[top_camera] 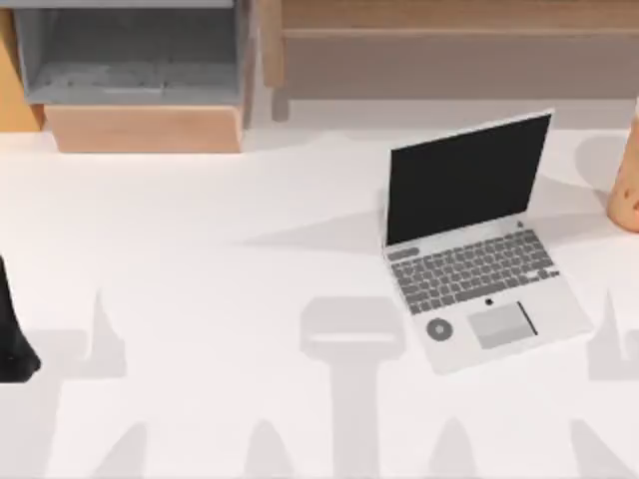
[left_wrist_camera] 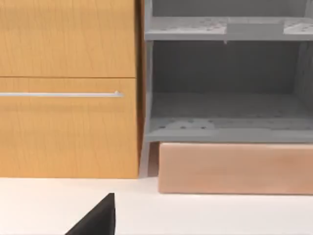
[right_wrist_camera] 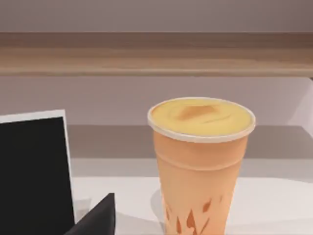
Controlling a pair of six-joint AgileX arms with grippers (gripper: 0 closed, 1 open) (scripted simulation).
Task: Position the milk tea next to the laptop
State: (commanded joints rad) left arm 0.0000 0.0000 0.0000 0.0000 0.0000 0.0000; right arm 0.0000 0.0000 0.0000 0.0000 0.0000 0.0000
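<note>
Nearest the overhead camera, the white table carried an open silver-grey laptop with a black screen toward its right side. At the table's right edge, well apart from the laptop, stood the small tan-orange milk tea cup, upright. The left arm sat at the table's left edge. Whether either gripper stood wide or narrow could not be told.

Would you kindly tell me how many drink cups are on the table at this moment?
1. The small orange-tan milk tea cup stands upright at the table's right edge, right of the open silver-grey laptop, apart from it. Others may sit beyond the views.
</note>
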